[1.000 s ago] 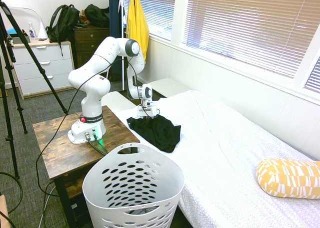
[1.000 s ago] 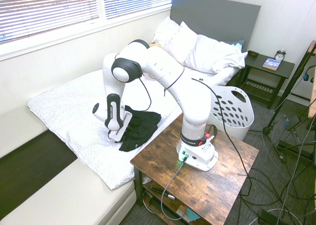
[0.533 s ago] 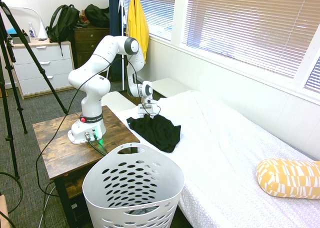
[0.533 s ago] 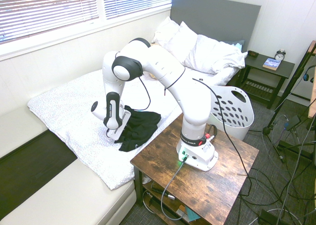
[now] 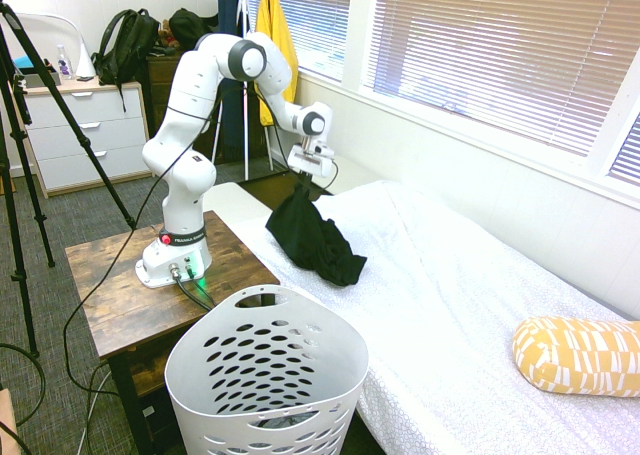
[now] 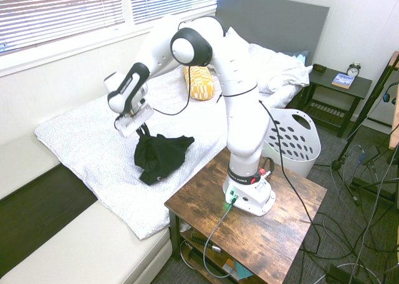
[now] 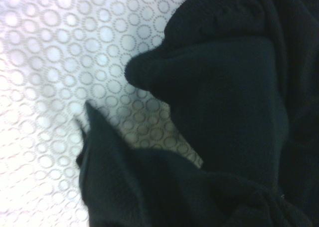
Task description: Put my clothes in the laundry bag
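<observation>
One wide camera stands past the white basket (image 5: pixel 266 375), looking along the bed (image 5: pixel 470 305) toward the window blinds. The other looks down from the opposite side; both share arm, bed and basket. The wrist camera hangs close, slightly blurred, over black cloth (image 7: pixel 224 127).

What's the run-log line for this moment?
phase: lifting | pincer: shut on black garment, lower end still on bed | laundry basket: not yet reached
</observation>
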